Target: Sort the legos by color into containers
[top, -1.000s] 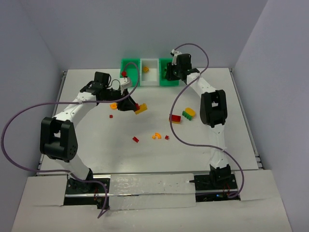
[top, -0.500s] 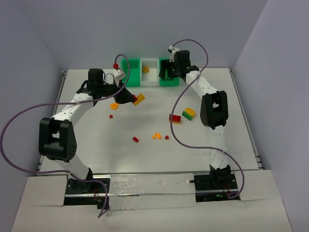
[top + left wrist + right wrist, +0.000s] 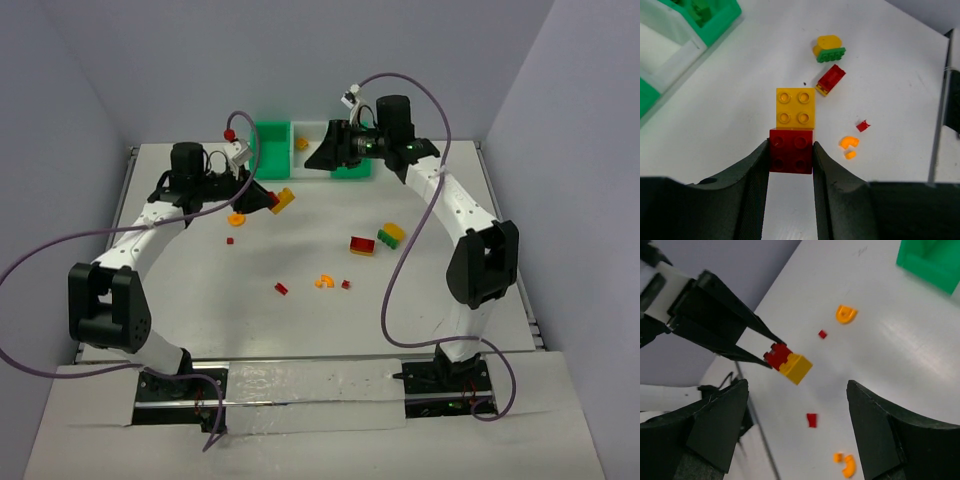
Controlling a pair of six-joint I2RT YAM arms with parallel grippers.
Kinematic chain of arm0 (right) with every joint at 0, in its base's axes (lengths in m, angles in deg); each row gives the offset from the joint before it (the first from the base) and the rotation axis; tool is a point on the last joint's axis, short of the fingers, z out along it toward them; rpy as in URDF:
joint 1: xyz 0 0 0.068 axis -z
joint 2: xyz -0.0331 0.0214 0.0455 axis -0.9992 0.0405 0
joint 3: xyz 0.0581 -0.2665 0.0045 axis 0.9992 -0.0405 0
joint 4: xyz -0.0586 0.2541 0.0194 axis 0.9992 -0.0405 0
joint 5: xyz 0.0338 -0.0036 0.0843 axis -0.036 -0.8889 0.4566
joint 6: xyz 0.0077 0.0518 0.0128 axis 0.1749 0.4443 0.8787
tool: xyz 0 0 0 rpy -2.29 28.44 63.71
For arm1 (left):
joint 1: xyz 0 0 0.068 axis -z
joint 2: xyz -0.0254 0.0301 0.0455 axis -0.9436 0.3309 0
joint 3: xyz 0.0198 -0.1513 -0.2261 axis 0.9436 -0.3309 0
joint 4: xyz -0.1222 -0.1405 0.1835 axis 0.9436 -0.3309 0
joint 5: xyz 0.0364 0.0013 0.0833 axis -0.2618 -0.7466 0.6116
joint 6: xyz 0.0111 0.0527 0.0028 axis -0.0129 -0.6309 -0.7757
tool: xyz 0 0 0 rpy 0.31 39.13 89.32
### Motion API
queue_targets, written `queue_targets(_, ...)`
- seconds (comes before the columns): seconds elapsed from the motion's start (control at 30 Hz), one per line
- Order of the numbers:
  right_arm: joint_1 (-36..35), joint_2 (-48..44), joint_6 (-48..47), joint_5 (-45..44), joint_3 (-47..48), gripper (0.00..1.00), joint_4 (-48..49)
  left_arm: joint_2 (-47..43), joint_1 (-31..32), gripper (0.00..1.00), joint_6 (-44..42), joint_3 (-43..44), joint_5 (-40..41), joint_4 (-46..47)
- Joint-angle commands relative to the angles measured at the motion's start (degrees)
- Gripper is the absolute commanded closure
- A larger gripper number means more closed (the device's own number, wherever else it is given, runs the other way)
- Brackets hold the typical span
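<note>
The left claw pinches the red brick, yellow brick stuck to its far end, aloft at 11 o'clock; right claw hangs spread by the bins at 12. Danger: that joined pair dropped into one bin mis-sorts a colour, or yellow snaps off

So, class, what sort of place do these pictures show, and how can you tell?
Probably a robotics lab bench: a left robot arm and a right robot arm bolted to a white table boxed in by plain walls, with toy bricks and sorting bins as practice props.
</note>
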Motion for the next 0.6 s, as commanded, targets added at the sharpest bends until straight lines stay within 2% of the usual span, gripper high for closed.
queue_targets(0.0,-0.7,3.6,13.2,1.7,-3.5,0.15,-1.9,-3.3,1.0,1.00,-6.2,-1.0,7.7,-0.7)
queue_targets(0.27,-4.2,9.4,20.1,7.5,-2.5,0.18,1.3,-4.5,2.7,1.00,-10.1,-1.8,12.1,-2.2)
queue_targets(0.57,-6.6,11.4,20.8,10.3,-1.3,0.19,2.5,-3.6,4.4,1.00,-11.0,-1.8,12.9,-2.4)
